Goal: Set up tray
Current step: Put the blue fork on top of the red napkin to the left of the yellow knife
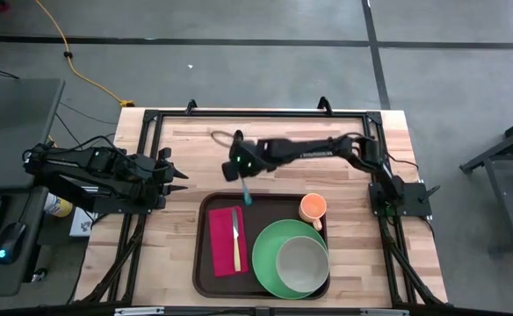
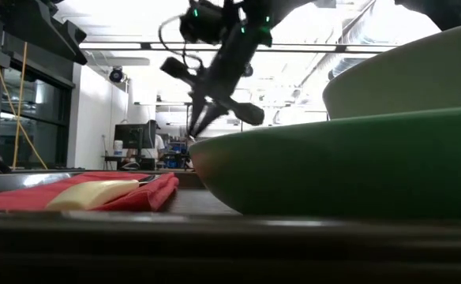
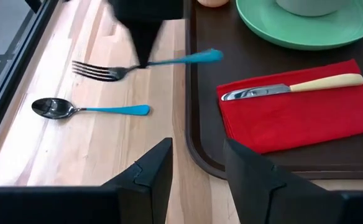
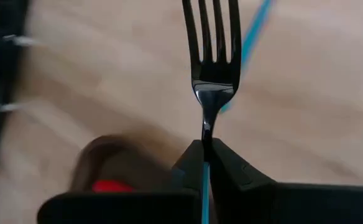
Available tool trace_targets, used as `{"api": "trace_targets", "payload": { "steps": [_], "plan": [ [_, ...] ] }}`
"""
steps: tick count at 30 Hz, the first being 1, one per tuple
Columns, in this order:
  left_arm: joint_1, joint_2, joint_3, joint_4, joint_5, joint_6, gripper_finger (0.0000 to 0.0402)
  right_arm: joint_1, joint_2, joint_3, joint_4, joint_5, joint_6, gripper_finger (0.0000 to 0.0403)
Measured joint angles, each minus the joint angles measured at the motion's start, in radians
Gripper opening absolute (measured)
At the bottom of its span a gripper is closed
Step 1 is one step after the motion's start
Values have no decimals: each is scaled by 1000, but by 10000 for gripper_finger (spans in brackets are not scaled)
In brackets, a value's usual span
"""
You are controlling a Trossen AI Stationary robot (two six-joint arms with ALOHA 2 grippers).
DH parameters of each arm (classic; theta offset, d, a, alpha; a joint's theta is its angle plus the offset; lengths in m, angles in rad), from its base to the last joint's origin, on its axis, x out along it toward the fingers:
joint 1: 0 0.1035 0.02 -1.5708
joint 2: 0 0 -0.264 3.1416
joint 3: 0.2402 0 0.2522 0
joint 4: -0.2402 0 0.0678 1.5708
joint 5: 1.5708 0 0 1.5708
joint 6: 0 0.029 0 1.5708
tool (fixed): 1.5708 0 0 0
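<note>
The dark brown tray (image 1: 205,263) lies at the table's near middle. On it are a red napkin (image 1: 224,239) with a cream-handled knife (image 1: 236,241), a green plate (image 1: 270,263) holding a pale bowl (image 1: 302,262), and an orange cup (image 1: 313,208). My right gripper (image 1: 241,171) hangs just beyond the tray's far edge, shut on a blue-handled fork (image 3: 169,60). A blue-handled spoon (image 3: 88,109) lies flat on the wood beside the tray. My left gripper (image 3: 198,149) waits open at the table's left. My right gripper pinches the fork's neck (image 4: 205,134) between its two fingers, where the dark metal meets the blue handle. The fingers slant down from above. The fork is lifted clear of the table, its tines (image 4: 211,37) toward the far edge and its handle (image 1: 246,191) reaching over the tray's rim.
Bare wood lies left of the tray and along the table's far side. A black frame (image 1: 256,112) borders the table, and a cable loops near the far edge (image 1: 224,136). A desk with a mouse (image 1: 7,239) stands off to the left.
</note>
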Motion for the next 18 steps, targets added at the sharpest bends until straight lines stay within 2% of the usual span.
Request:
{"api": "trace_targets", "payload": {
  "steps": [6, 18],
  "plan": [
    [0, 0, 0, 4, 0, 0, 172, 140, 0, 2, 104, 72, 150, 0],
    [0, 0, 0, 5, 0, 3, 172, 354, 0, 2, 162, 218, 397, 0]
  ]
}}
